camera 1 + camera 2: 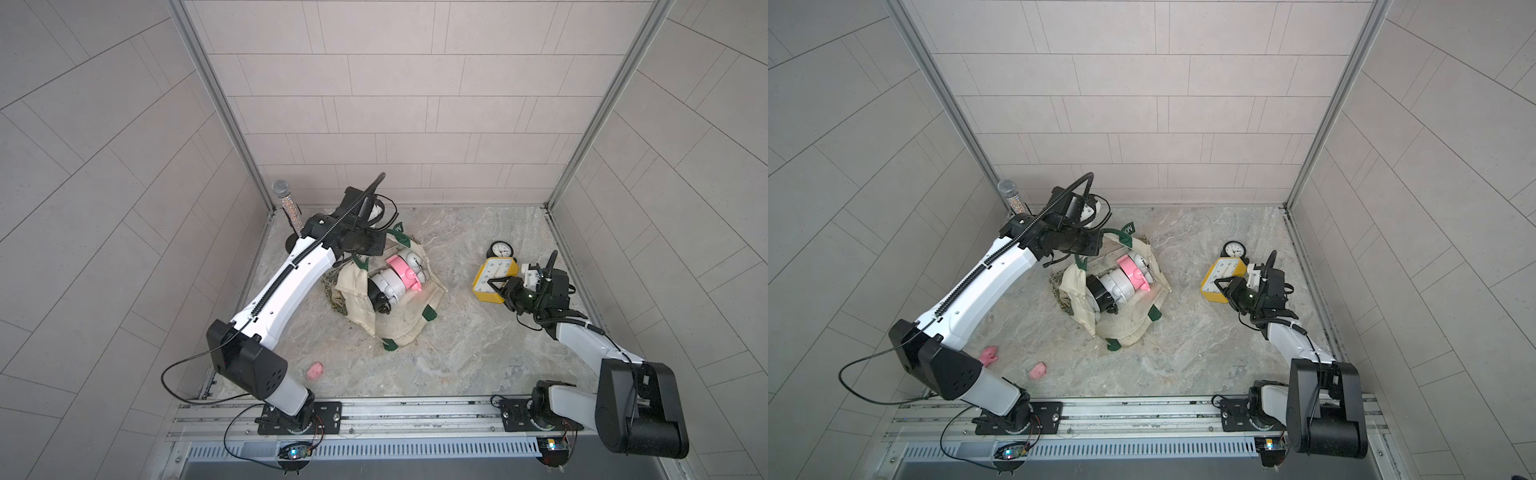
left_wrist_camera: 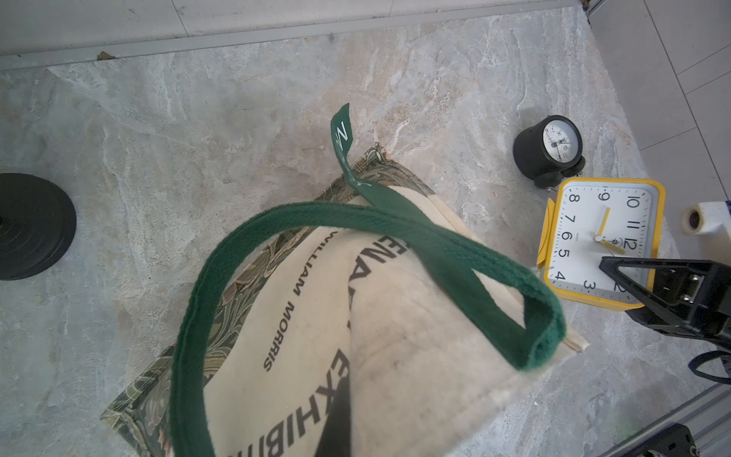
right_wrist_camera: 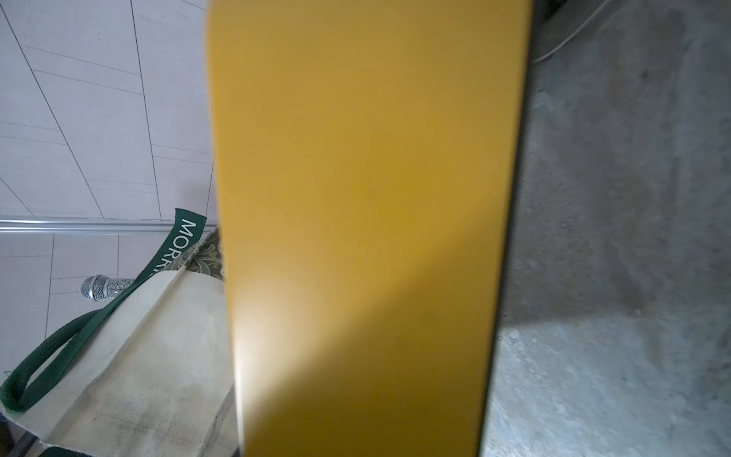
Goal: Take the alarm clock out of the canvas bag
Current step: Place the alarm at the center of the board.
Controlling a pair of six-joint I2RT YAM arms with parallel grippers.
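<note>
Two grippers, each closed on something. The right gripper (image 1: 498,289) stands partly open around the near lower corner of the yellow alarm clock (image 1: 490,272). In the left wrist view one black finger (image 2: 656,262) crosses the white dial by the 2 and 3, and the other finger is hidden behind the case. This clock is out of the canvas bag (image 1: 409,328), well to the bag's right on the desk (image 1: 457,357). It is tipped back with its dial up, just beside a small black round clock (image 1: 500,250). Whether its lower edge touches the desk I cannot tell. In the right wrist view the clock's yellow side fills the middle as a blur, and no finger shows.

The left gripper (image 1: 376,246) is clenched at the bag's far rim, hidden under its own wrist in both top views. Its wrist view shows only one dark finger (image 2: 336,415) against raised cream cloth, so it appears pinched on the canvas. A green handle (image 2: 277,221) loops loose in front of it.

The bag lies mid-desk with its mouth gaping. Inside are a pink-and-white clock (image 1: 401,268), a white clock (image 1: 388,284) and a black-rimmed clock (image 1: 378,297), the last partly under cloth. A microphone (image 1: 284,199) stands at the far left corner, its lower part behind the left arm. A pink scrap (image 1: 315,370) lies near that arm's base.
</note>
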